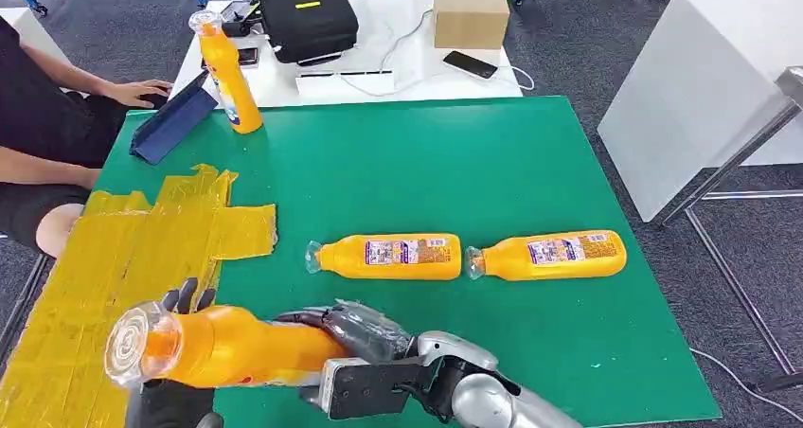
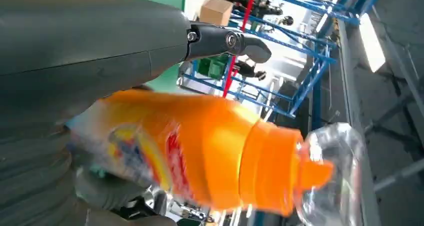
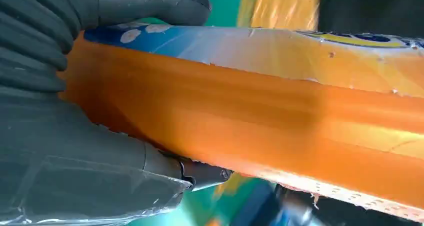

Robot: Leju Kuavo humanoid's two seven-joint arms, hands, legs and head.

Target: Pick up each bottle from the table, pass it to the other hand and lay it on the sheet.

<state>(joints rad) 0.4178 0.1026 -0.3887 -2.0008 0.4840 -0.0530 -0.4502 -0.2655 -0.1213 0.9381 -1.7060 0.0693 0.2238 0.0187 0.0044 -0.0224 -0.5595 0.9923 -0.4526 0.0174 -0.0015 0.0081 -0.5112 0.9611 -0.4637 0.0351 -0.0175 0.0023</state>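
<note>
Both hands (image 1: 175, 400) (image 1: 365, 338) on one bottle (image 1: 227, 347) — midair, over the table (image 1: 473, 163).

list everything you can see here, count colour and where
held bottle: 1, orange with clear cap, between both hands above the near table edge
lying bottles: 2, orange, on their sides mid-table, the other at
standing bottle: 1, orange, upright at the far left corner
sheet: 1, yellow, left part of the table
table: 1, green top
folder: 1, blue, beside the standing bottle
case: 1, black, on the white table behind
cardboard box: 1, brown, same white table
phone: 1, black, near the box
person: 1, dark clothes, seated at left
left hand: dark, under the held bottle's neck end
right hand: grey, gripping its base end
</note>
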